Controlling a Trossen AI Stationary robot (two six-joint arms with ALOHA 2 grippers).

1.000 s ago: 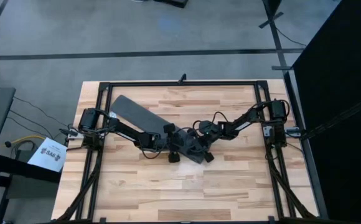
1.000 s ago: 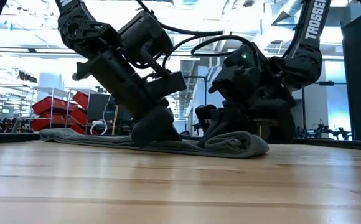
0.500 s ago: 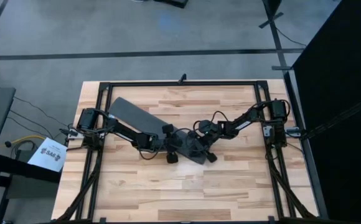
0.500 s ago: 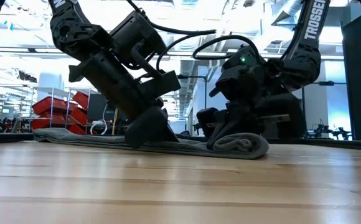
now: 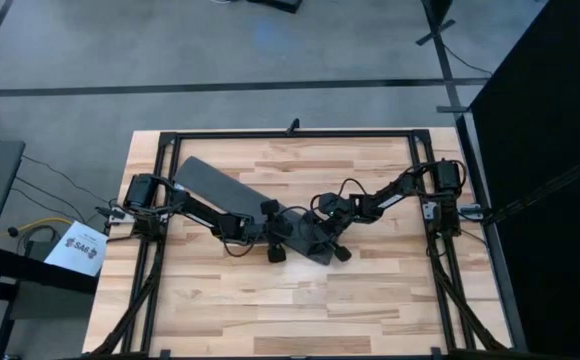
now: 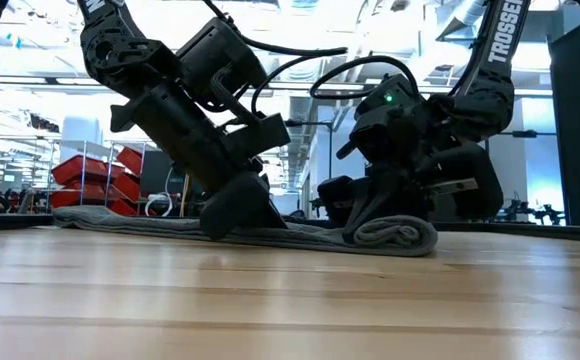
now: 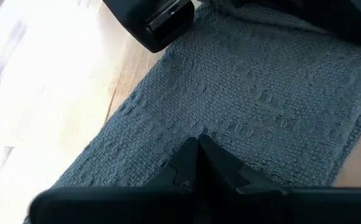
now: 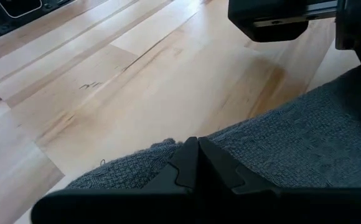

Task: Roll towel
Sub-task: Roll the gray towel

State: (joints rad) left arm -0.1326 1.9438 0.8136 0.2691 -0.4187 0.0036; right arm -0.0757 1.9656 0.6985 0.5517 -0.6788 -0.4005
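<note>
a dark grey towel (image 5: 232, 192) is spread diagonally across the wooden table (image 5: 370, 300), its near end rolled. that end is at the closed fingers of the right gripper (image 5: 326, 236).

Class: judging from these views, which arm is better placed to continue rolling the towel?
Probably the right: its gripper sits at the towel's rolled end, while the left gripper presses the flat part.
</note>
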